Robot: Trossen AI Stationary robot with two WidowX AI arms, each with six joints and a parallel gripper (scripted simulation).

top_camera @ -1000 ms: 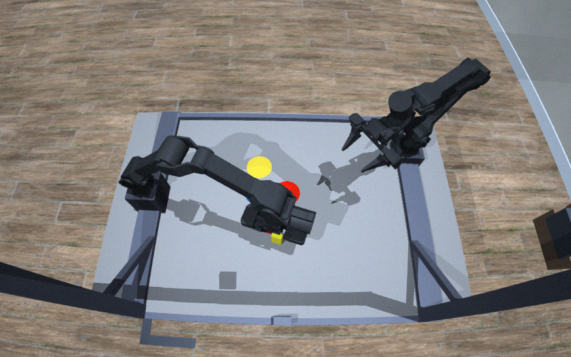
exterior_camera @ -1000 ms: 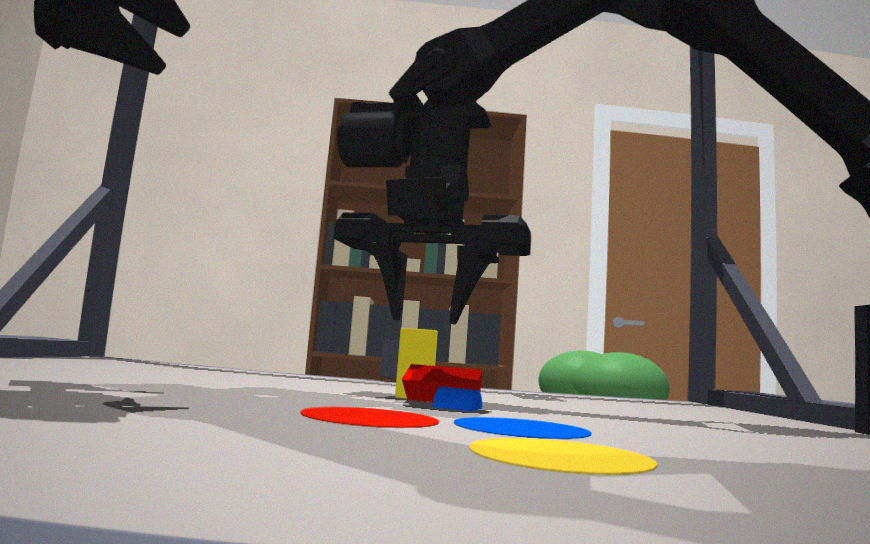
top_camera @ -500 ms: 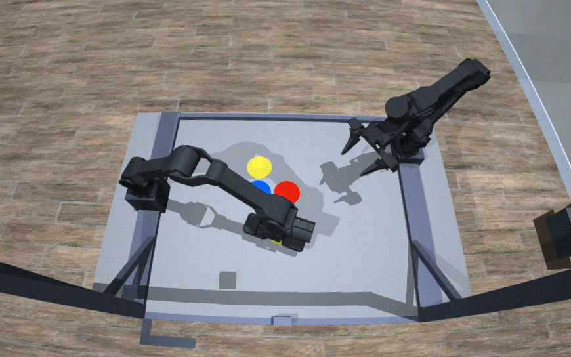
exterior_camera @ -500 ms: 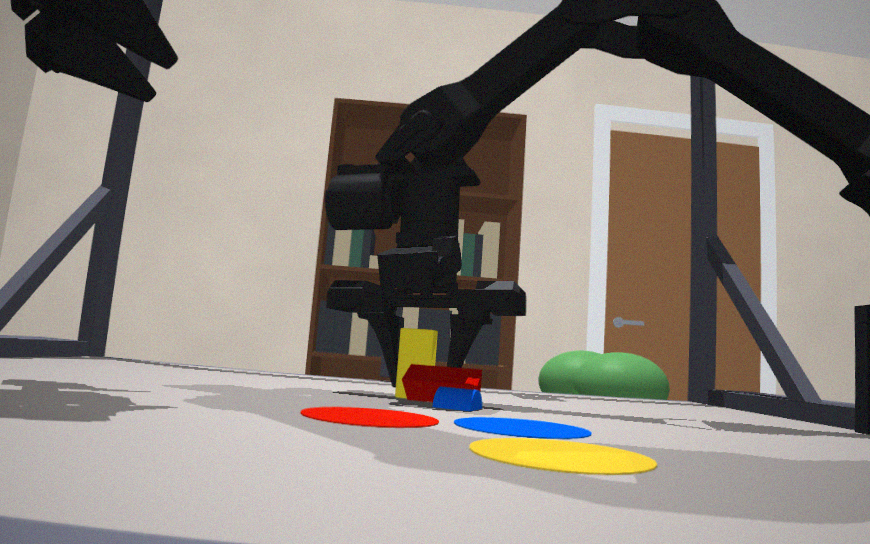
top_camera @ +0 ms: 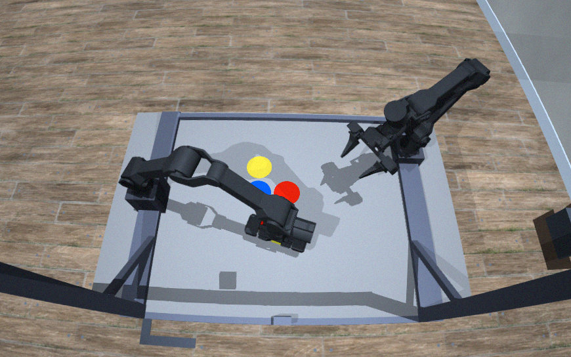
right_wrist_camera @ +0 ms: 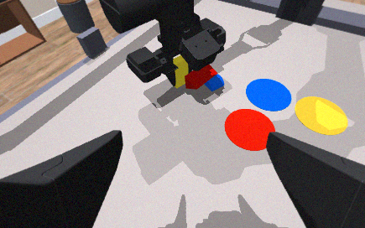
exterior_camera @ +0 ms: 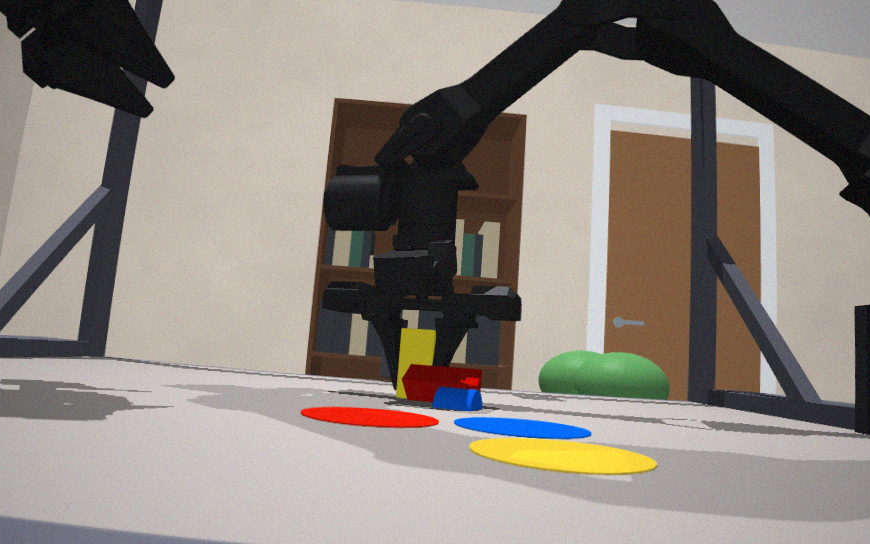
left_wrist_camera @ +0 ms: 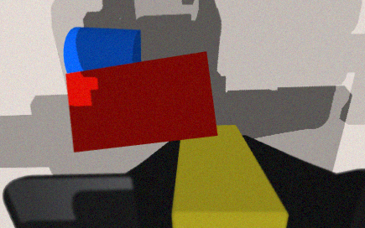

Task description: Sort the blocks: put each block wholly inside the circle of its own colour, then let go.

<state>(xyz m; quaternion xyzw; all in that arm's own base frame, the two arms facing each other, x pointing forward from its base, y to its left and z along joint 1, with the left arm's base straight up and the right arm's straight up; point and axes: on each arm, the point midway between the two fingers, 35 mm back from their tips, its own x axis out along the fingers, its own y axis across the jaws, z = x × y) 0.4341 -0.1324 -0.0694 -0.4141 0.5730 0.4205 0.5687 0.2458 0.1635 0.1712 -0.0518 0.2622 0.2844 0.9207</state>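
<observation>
My left gripper (exterior_camera: 417,364) (left_wrist_camera: 209,143) is shut on the upright yellow block (exterior_camera: 417,341) (left_wrist_camera: 227,180) (right_wrist_camera: 181,69), low at the table. The red block (exterior_camera: 428,383) (left_wrist_camera: 148,101) (right_wrist_camera: 198,79) lies close beside it. The blue block (exterior_camera: 455,398) (left_wrist_camera: 110,46) (right_wrist_camera: 215,82) is at the red block's other side, partly hidden in the left wrist view. The red circle (top_camera: 286,190) (right_wrist_camera: 249,130), blue circle (top_camera: 260,187) (right_wrist_camera: 268,95) and yellow circle (top_camera: 258,167) (right_wrist_camera: 320,115) hold no block. My right gripper (top_camera: 351,167) (right_wrist_camera: 195,138) is open, raised above the table.
The left arm (top_camera: 239,188) reaches over the table and hides most of the blocks in the top view. Dark frame posts (top_camera: 432,270) stand at the table's sides. The three circles lie close together.
</observation>
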